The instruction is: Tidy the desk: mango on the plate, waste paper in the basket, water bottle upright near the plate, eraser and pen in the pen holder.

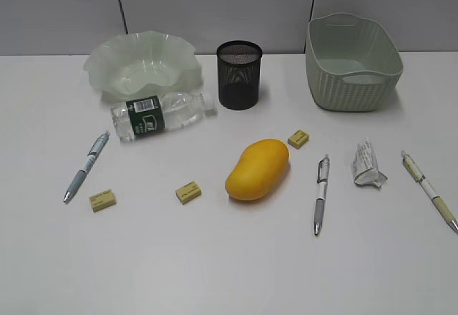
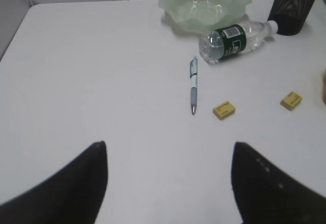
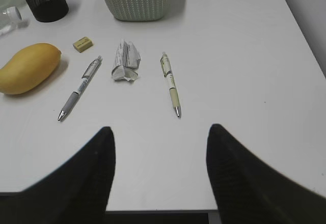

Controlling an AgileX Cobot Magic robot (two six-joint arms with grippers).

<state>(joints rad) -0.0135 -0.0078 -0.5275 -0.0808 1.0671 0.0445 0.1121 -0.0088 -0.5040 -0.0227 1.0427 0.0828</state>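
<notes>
Nothing is tidied yet. Yellow-orange oval mango (image 1: 257, 170) lies mid-desk, the clear green-labelled water bottle (image 1: 162, 116) lies on its side just before the ruffled pale green plate (image 1: 142, 64), and the crumpled waste paper (image 1: 367, 165), three pens and three yellow erasers lie scattered. Plate, black mesh pen holder (image 1: 239, 74) and woven green basket (image 1: 352, 61) look empty. Left gripper (image 2: 168, 175) and right gripper (image 3: 160, 163) hover, jaws apart, holding nothing.

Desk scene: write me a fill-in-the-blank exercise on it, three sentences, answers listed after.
1. The water bottle lies on its ____.
2. The desk holds three pens and ____ erasers.
3. The waste paper lies between two ____.

Missing words: side; three; pens
</notes>
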